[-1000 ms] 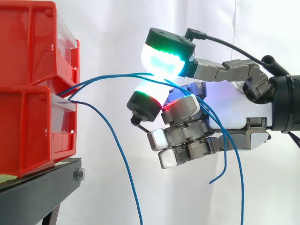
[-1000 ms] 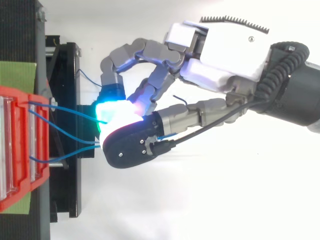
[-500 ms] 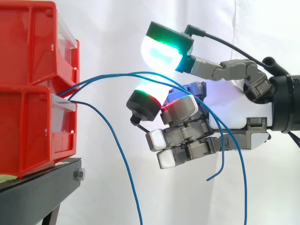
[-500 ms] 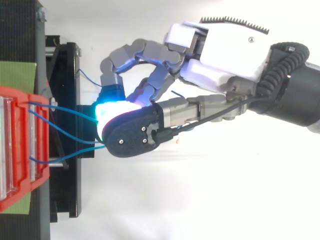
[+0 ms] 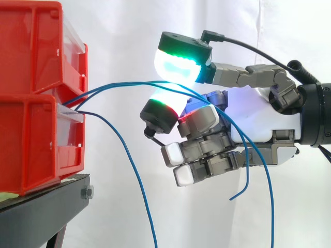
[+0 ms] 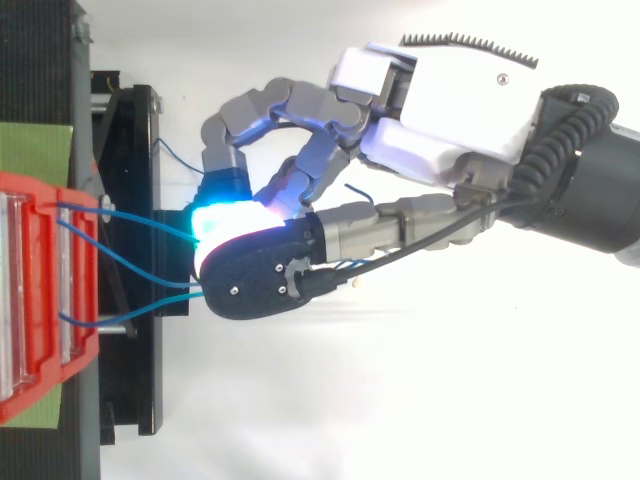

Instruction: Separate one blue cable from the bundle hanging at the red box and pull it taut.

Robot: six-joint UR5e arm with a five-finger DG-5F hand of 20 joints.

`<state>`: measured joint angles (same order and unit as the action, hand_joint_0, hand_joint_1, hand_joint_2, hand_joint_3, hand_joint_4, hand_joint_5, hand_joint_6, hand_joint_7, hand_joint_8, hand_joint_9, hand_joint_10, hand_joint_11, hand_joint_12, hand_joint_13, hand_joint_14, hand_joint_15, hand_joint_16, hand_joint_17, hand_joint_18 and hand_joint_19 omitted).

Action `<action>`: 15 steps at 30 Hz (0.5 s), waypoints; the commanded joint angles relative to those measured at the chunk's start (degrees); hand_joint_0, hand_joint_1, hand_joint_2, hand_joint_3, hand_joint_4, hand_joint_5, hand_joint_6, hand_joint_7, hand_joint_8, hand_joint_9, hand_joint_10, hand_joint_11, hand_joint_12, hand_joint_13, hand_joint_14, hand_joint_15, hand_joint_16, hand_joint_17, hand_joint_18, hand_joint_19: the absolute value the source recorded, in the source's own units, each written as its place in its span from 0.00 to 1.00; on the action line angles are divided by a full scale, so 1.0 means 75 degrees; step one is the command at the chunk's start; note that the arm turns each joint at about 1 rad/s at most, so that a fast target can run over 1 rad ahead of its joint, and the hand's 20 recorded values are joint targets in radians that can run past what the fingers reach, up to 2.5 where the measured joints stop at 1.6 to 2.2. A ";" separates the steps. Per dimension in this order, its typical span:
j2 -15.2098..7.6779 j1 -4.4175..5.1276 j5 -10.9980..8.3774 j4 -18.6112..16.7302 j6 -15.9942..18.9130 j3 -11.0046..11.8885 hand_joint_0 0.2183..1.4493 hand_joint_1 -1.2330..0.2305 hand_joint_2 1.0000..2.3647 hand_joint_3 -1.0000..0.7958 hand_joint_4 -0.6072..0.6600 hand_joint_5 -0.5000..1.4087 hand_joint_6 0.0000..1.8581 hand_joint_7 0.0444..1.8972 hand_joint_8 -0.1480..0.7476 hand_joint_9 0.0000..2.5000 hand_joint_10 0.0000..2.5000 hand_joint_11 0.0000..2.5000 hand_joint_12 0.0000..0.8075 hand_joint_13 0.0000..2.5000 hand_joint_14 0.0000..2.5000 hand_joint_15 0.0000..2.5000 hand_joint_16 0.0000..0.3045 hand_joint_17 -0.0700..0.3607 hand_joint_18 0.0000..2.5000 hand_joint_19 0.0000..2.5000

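Two red bins (image 5: 31, 139) stood stacked at the left on one black stand (image 5: 46, 206). Three blue cables (image 5: 119, 86) came out of the gap between the bins. One drooped straight down past the stand. The other two arched rightward, slack rather than taut, into the one hand (image 5: 282, 119), then fell away below it; one ended in a loose tip under the hand. The hand was curled loosely round those two, its green-lit top pad (image 5: 181, 64) over them and another pad (image 5: 161, 106) beneath. A thin slit seemed to remain between the pads, so I could not say whether they truly pinched the cables. The lower fingers were folded in. Against half a second before, the top pad had come down closer to the cables, about where it was a second ago. Bins, stand and cable arcs had barely changed.
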<state>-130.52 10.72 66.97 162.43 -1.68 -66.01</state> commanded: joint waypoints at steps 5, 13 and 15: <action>0.0000 0.0012 0.0000 0.0046 0.0235 -0.0012 0.33 0.35 0.01 0.51 0.59 0.19 0.50 0.71 0.57 0.51 0.01 0.54 0.49 0.41 0.01 0.30 0.18 0.44 0.33 0.25; 0.0000 0.0047 0.0035 0.0503 0.0271 -0.0012 0.35 0.36 0.01 0.49 0.60 0.18 0.50 0.69 0.52 0.41 0.02 0.67 0.43 0.44 0.01 0.40 0.15 0.39 0.36 0.25; 0.0000 0.0059 0.0035 0.0585 0.0271 -0.0023 0.35 0.36 0.02 0.49 0.60 0.18 0.50 0.69 0.56 0.37 0.00 0.53 0.42 0.39 0.01 0.30 0.13 0.37 0.33 0.21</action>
<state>-130.51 11.09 67.11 165.73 0.33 -66.12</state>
